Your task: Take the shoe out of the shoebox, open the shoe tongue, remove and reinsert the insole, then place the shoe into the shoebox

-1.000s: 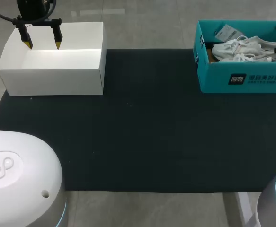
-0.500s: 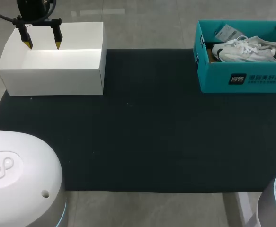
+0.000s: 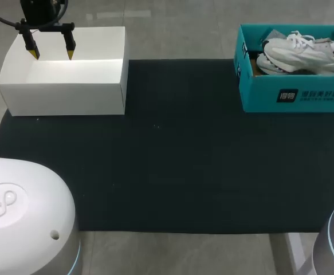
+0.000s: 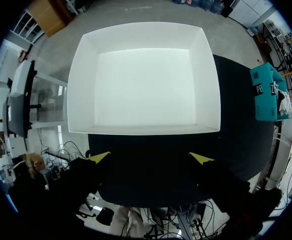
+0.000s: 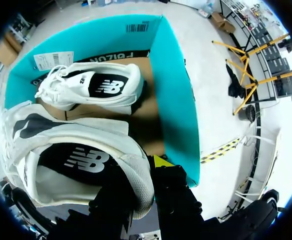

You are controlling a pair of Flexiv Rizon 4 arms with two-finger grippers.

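Shoe (image 3: 301, 52) now higher in shoebox (image 3: 258, 97)

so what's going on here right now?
The right tool is shut on the heel of a white shoe and holds it up over the teal shoebox. It has not been set down on the black mat. A second shoe sits upright in the shoebox. The left tool is open and empty above the white box at the far left. Tongue and insole steps are not yet done.
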